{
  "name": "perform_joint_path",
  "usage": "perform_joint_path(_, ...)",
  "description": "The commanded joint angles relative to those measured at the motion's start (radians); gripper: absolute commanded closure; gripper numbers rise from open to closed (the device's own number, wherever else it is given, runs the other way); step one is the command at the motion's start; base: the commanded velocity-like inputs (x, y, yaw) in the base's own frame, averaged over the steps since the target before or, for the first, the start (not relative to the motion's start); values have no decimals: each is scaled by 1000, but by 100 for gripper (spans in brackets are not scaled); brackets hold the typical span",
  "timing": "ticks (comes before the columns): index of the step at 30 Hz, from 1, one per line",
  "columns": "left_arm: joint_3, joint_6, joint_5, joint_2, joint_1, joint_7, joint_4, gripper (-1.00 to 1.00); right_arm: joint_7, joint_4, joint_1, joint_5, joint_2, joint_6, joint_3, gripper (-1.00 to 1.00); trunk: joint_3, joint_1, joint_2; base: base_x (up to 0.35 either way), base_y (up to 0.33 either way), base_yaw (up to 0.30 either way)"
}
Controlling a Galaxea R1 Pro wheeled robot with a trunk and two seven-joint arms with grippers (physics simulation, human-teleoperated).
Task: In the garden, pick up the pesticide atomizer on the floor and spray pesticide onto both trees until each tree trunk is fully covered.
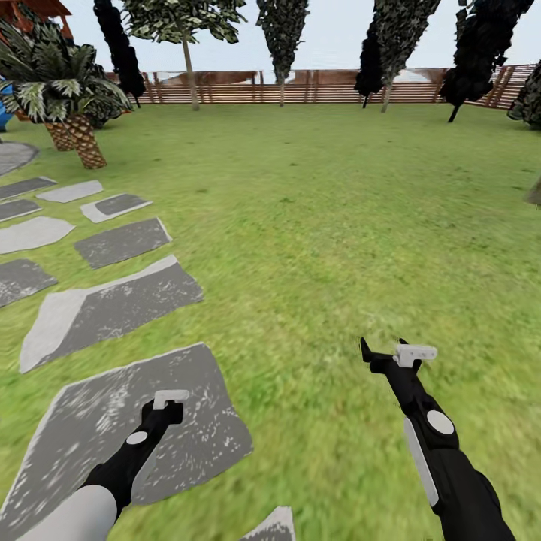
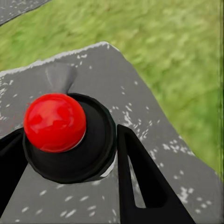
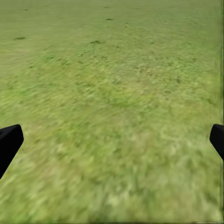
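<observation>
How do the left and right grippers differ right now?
The left gripper hangs above a grey stepping stone, while the right gripper hangs above grass. In the wrist views, the left gripper's fingers hold a black cylinder with a red ball on top between them; the right gripper's fingers stand wide apart with nothing between. Both are black.

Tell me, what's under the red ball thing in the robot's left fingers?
The red ball sits on a black round body between the left gripper fingers. Below lies a grey stepping stone beside green grass. The body hides the stone directly beneath.
</observation>
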Motion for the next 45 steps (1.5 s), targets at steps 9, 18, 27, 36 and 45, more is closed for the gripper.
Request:
perform_joint_path(9,0,0,0,0,0,0,0,100,0,0,0,0,0,0,0,-100,0,0,0,0,0,-300)
perform_joint_path(18,0,0,0,0,0,0,0,100,0,0,0,0,0,0,0,-100,0,0,0,0,0,-300)
perform_joint_path(27,0,0,0,0,-1,0,0,100,0,0,0,0,0,0,0,-100,0,0,0,0,0,-300)
perform_joint_path(36,0,0,-1,0,0,0,-4,100,0,0,0,0,0,0,0,-100,0,0,0,0,0,-300)
perform_joint_path(45,0,0,0,-1,0,0,-10,100,0,0,0,0,0,0,0,-100,-3,4,-7,0,0,-300)
